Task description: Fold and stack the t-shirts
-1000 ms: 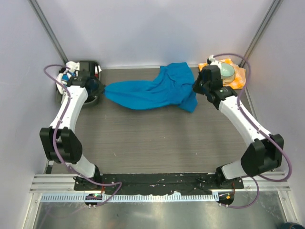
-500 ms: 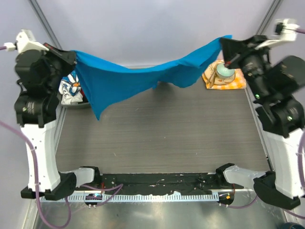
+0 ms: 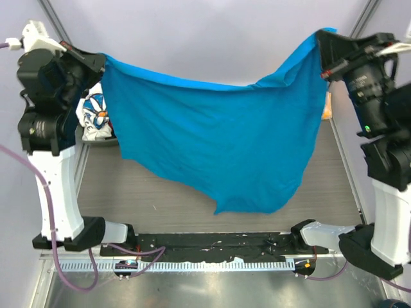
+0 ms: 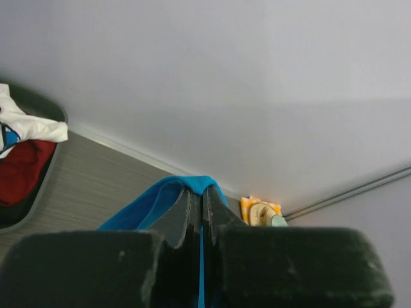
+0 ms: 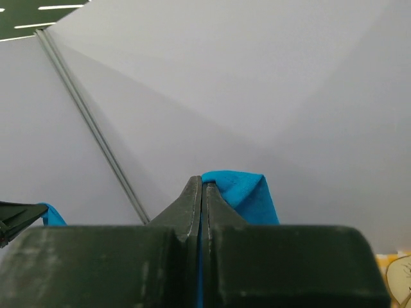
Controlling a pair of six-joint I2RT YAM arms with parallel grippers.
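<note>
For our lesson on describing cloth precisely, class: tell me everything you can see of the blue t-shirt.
The blue t-shirt is plain bright blue, soft thin cloth, with no print showing. It hangs spread in the air like a curtain. Its top edge sags between two pinched corners, with the left gripper shut on one and the right gripper shut on the other. Its lower edge slants down to a point near the middle, over the table. Whether it touches the table cannot be told.

t-shirt (image 3: 218,141) over table (image 3: 148,205) (mid-air), tray (image 4: 42,108) rear left
</note>
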